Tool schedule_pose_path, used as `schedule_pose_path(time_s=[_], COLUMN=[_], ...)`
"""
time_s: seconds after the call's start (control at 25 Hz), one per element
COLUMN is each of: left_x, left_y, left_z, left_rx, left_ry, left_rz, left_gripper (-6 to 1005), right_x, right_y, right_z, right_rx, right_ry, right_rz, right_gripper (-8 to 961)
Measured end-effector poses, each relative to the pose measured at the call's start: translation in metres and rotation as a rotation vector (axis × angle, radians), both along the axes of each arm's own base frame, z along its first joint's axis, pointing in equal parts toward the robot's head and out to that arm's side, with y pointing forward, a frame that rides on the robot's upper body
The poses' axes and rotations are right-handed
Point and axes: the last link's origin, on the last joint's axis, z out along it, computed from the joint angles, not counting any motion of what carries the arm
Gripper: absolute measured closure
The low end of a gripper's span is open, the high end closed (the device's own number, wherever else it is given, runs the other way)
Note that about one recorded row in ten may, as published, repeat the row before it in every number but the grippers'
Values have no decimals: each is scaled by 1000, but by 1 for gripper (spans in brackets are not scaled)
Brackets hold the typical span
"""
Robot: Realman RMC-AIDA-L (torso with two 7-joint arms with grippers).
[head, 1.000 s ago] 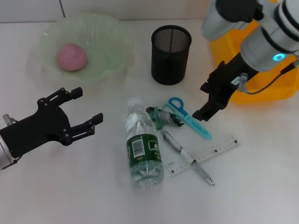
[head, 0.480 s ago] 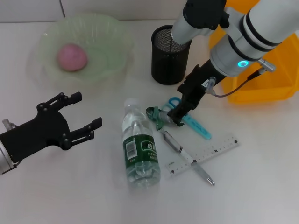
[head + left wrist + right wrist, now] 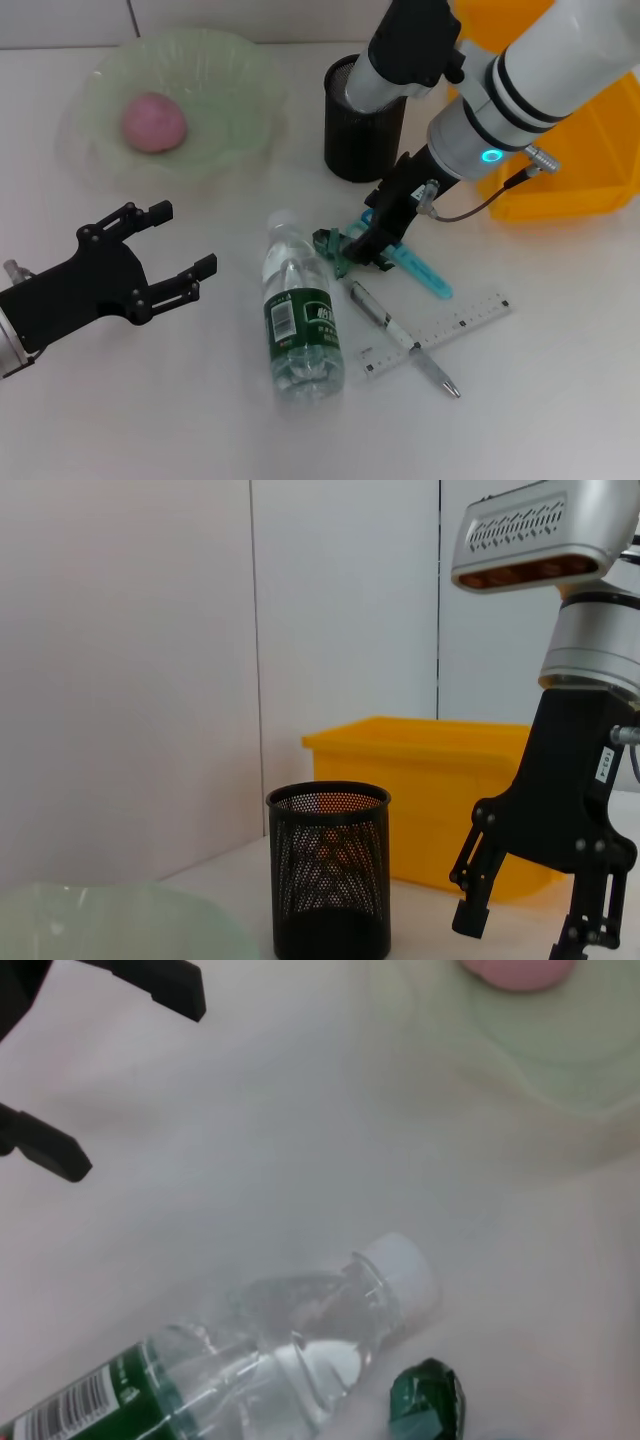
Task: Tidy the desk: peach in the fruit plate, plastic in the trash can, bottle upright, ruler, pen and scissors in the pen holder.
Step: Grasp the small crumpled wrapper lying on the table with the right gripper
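The pink peach (image 3: 154, 122) lies in the pale green fruit plate (image 3: 235, 75). The clear bottle (image 3: 303, 315) with a green label lies on its side. A crumpled green plastic piece (image 3: 338, 251) lies by the bottle's neck and also shows in the right wrist view (image 3: 428, 1400). Blue scissors (image 3: 418, 267), a pen (image 3: 400, 335) and a clear ruler (image 3: 440, 330) lie to its right. The black mesh pen holder (image 3: 365, 130) stands behind them. My right gripper (image 3: 372, 240) is open, low over the plastic and the scissors' handles. My left gripper (image 3: 185, 237) is open and empty, left of the bottle.
A yellow bin (image 3: 560, 150) stands at the right, behind my right arm. In the left wrist view the pen holder (image 3: 328, 870), the bin (image 3: 440, 790) and my right gripper (image 3: 520, 925) show. The bottle's cap (image 3: 400, 1270) shows in the right wrist view.
My right gripper has moved left from beside the yellow bin to just over the plastic and scissors. My left gripper has barely moved.
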Motion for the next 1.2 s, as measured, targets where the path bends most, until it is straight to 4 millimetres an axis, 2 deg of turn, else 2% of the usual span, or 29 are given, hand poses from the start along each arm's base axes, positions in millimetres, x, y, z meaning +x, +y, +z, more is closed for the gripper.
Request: schedule_pose_path(time_s=[0.6,0.8,0.92,1.2], left_x=[0,0,1,2], left_y=[1,1,3,3], left_z=[1,1,1,0], left_rx=[1,2,4,13], left_ry=[2,2,4,5], left_rz=[-2,-1,-6,-9], left_gripper=[158,158,158,158], right_x=[4,5,7,5], right_y=[-4,-3,-3,-4], right_z=[-19,-23,-25,-27], right_rx=[-3,6,7,6], right_ry=[-11,-23,-29,-28], right_rz=[24,52,54,66], right_gripper=[137,237,466,624])
